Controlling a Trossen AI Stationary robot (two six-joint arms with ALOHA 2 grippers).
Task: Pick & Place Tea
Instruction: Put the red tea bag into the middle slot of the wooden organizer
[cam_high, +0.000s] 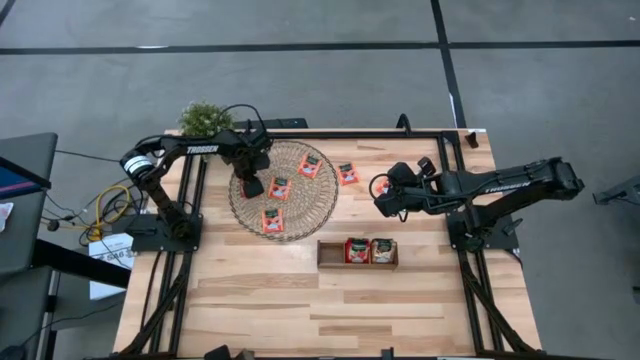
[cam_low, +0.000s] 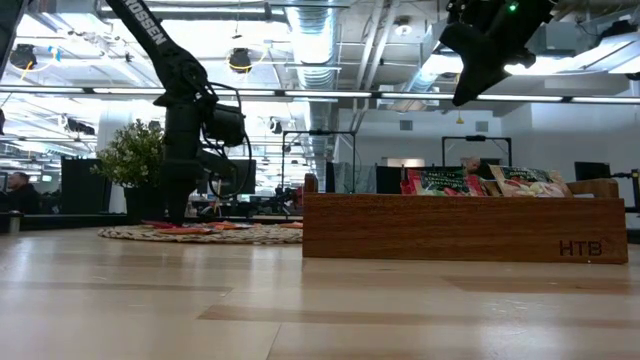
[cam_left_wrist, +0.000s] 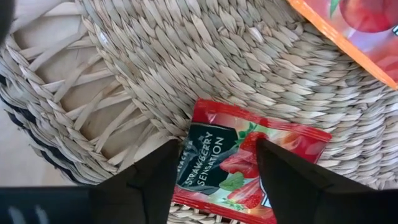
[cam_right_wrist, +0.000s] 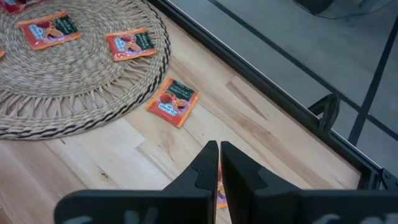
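Observation:
Several red tea sachets lie on the round woven mat (cam_high: 282, 190); one more (cam_high: 347, 173) lies on the wood just right of it. My left gripper (cam_high: 250, 185) points straight down onto the mat's left part, open. Its fingertips stand at one edge and over the face of a red sachet (cam_left_wrist: 217, 155) that lies flat on the weave. My right gripper (cam_high: 382, 198) hangs shut, well above the table (cam_low: 465, 85), right of the mat. Another sachet (cam_right_wrist: 173, 102) lies on the wood in front of it, and a sliver of one (cam_right_wrist: 219, 186) shows behind its fingers. My left gripper stands over the red sachet from above, one finger (cam_left_wrist: 155, 180) at one edge, the other well inside the opposite edge. I cannot tell whether the fingertips touch the sachet or the mat. The sachet lies flat on the weave.
A brown wooden tray (cam_high: 330, 262) stands near the table's middle, with two sachets (cam_high: 357, 250) (cam_high: 383, 250) in its right part. A potted plant (cam_high: 205, 118) stands at the far left corner. Bare wood lies toward the near edge.

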